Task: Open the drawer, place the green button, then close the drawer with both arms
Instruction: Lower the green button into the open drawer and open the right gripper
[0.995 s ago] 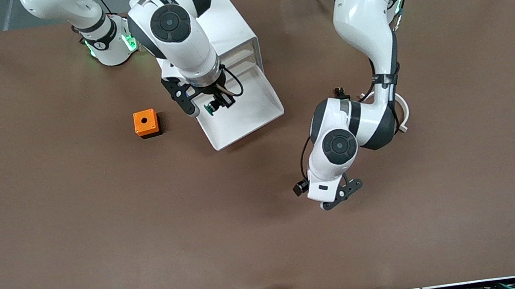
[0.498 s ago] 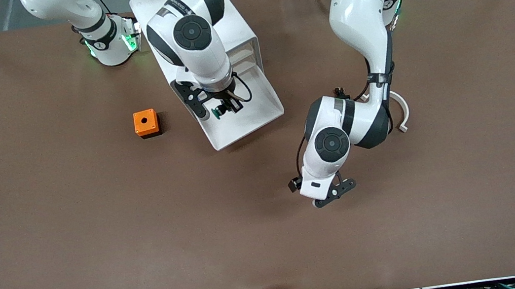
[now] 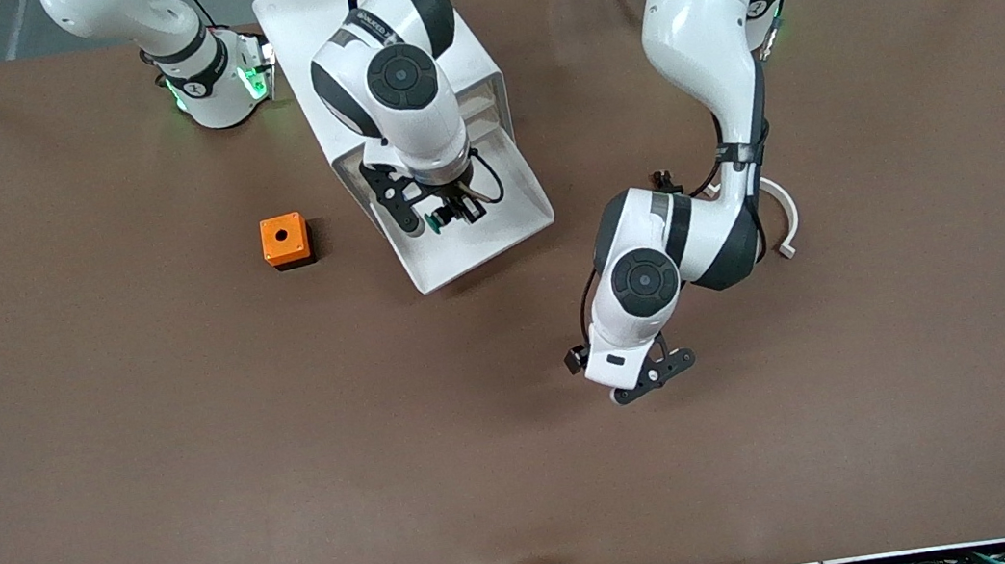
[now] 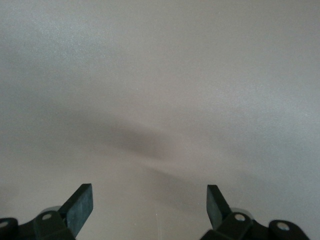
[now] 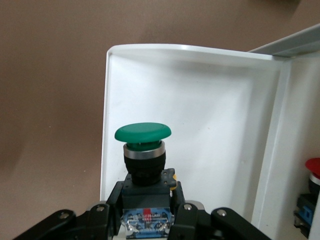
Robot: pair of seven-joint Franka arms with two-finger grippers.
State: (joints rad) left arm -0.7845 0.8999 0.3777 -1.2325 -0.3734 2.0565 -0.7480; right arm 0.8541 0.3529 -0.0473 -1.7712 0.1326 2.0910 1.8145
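Note:
The white drawer [image 3: 509, 223] stands pulled out of the white cabinet [image 3: 312, 16]. My right gripper [image 3: 447, 216] is shut on the button [image 3: 436, 223] and holds it over the open drawer. In the right wrist view the button's green cap [image 5: 142, 132] and black-and-blue body sit between my fingers [image 5: 186, 210], above the drawer's white floor [image 5: 210, 130]. My left gripper [image 3: 646, 379] is open and empty over bare table, nearer the front camera than the drawer; the left wrist view shows only its two fingertips [image 4: 80, 204] over the table.
An orange cube with a hole [image 3: 284, 241] sits on the brown table beside the drawer, toward the right arm's end. A small red-capped part [image 5: 312, 192] shows in the cabinet beside the drawer. A white curved piece [image 3: 786, 220] lies by the left arm.
My right gripper has lowered the button over the drawer's inside. My left gripper shifted slightly toward the right arm's end, then held still.

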